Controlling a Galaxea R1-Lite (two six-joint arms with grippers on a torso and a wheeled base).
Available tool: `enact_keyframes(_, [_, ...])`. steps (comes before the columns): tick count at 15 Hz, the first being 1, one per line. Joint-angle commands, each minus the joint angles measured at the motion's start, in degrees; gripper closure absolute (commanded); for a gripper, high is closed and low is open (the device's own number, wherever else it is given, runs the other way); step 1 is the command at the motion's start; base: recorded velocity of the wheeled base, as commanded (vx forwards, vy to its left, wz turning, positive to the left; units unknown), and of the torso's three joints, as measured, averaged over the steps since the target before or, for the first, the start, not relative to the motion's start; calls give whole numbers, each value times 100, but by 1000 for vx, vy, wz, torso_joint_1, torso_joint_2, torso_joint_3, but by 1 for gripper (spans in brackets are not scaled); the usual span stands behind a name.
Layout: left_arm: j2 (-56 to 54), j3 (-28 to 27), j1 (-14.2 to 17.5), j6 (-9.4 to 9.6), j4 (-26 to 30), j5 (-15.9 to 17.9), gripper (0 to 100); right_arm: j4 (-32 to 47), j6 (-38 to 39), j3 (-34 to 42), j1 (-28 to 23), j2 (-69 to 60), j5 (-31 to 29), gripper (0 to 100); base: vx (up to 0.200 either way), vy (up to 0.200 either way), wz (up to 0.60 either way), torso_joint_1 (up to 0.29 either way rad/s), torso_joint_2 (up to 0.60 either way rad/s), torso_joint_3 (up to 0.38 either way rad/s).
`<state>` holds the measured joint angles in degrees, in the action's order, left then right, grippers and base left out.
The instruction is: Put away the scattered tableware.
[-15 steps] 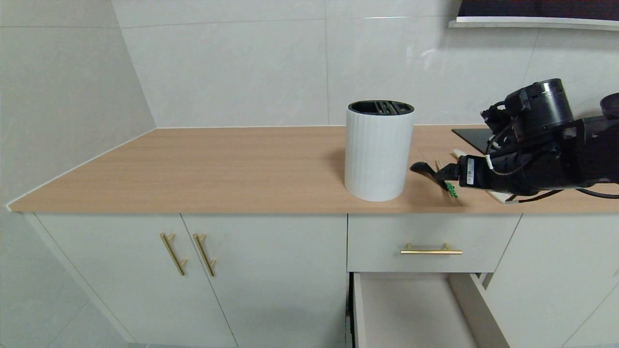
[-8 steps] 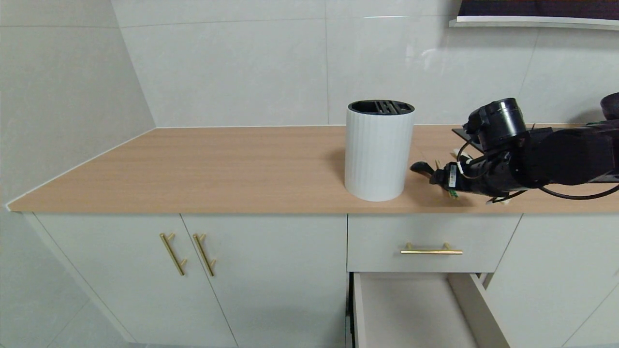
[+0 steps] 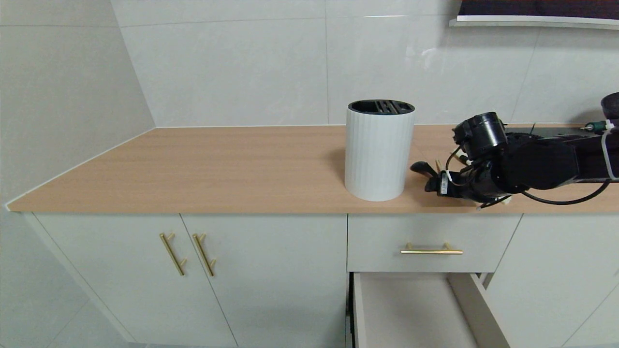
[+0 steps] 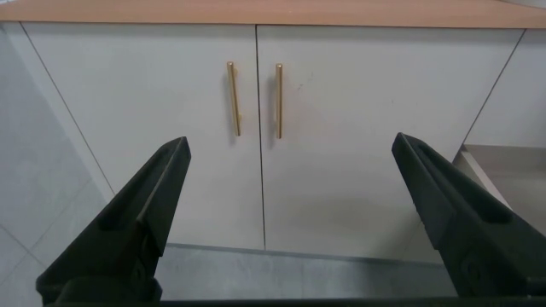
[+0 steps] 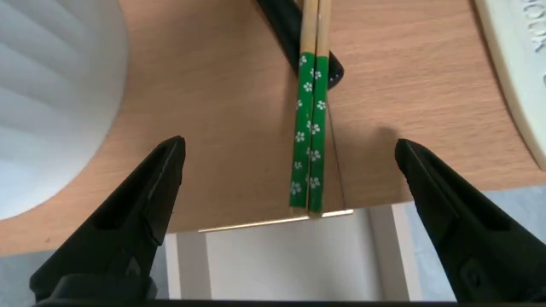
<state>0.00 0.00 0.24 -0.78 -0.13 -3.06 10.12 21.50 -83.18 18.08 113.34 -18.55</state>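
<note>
A pair of wooden chopsticks (image 5: 309,128) with green flowered ends lies on the wooden counter (image 3: 232,164), reaching its front edge. A black utensil (image 5: 290,38) lies partly under them; its dark end (image 3: 420,167) shows beside the holder. My right gripper (image 5: 290,217) (image 3: 434,184) is open, low over the counter, one finger on each side of the chopsticks' green ends without touching them. The white ribbed utensil holder (image 3: 378,150) (image 5: 51,94) stands upright just left of it. My left gripper (image 4: 290,222) is open below counter height, facing the cabinet doors.
An open white drawer (image 3: 411,309) sits below the counter, under the right gripper. A white flat item (image 5: 522,68) lies on the counter right of the chopsticks. Cabinet doors with gold handles (image 4: 256,98) face the left gripper. The counter left of the holder is bare wood.
My right arm has dropped lower and slid left toward the holder, bringing the open gripper down around the chopsticks' green ends. The holder and utensils have not moved.
</note>
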Motion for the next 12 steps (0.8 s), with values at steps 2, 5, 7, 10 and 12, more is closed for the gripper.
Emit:
enact_keyframes(2, [9, 0, 2, -1, -4, -2, 0, -1, 3, -6, -6, 39, 1, 100, 0, 0, 0, 0, 0, 0])
enact_keyframes(5, [9, 0, 2, -1, -4, -2, 0, -1, 12, 3, -6, 13, 1, 100, 0, 0, 0, 0, 0, 0])
enact_keyframes(7, [9, 0, 2, -1, -4, -2, 0, -1, 12, 3, -6, 4, -8, 100, 0, 0, 0, 0, 0, 0])
enact_keyframes(10, [0, 0, 2, -1, -4, -2, 0, 17, 12, 3, -6, -31, -87, 100, 0, 0, 0, 0, 0, 0])
enact_keyframes(12, [9, 0, 2, -1, -4, -2, 0, 43, 29, 47, -6, -268, -87, 100, 0, 0, 0, 0, 0, 0])
